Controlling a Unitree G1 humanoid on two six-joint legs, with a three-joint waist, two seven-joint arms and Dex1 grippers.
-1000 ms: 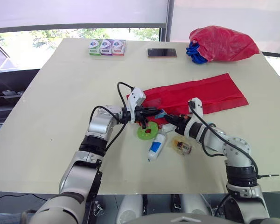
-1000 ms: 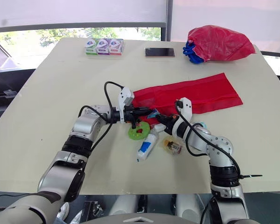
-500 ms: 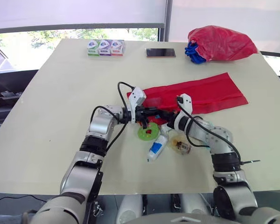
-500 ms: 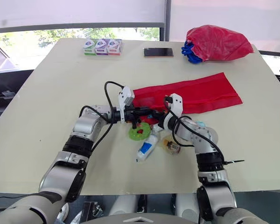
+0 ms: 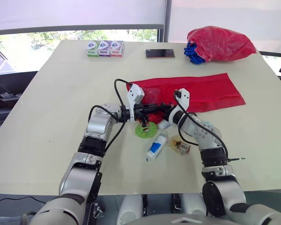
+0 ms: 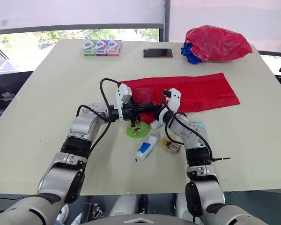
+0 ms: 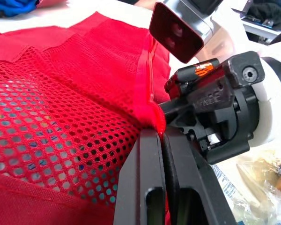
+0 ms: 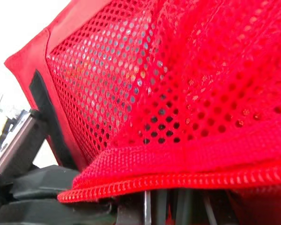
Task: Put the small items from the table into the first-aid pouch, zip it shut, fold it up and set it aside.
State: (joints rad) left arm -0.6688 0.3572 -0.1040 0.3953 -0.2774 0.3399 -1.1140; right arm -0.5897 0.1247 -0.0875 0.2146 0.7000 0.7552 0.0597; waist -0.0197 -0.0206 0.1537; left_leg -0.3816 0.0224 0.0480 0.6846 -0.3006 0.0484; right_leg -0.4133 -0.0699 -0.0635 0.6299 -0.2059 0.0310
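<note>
Whereas the right gripper (image 5: 166,110) hung over the small items (image 5: 157,146) a second ago, it is now set at the left corner of the one red pouch (image 5: 196,90), against the left gripper (image 5: 153,110). Five small items lie toward the table's (image 5: 47,122) near edge. From the left wrist, the mesh hem is seen clamped. From the right wrist, the zip edge is draped close, and that grip cannot be told.

no legible writing, print on small boxes (image 5: 105,48) and tube (image 5: 155,147) too small to read
</note>
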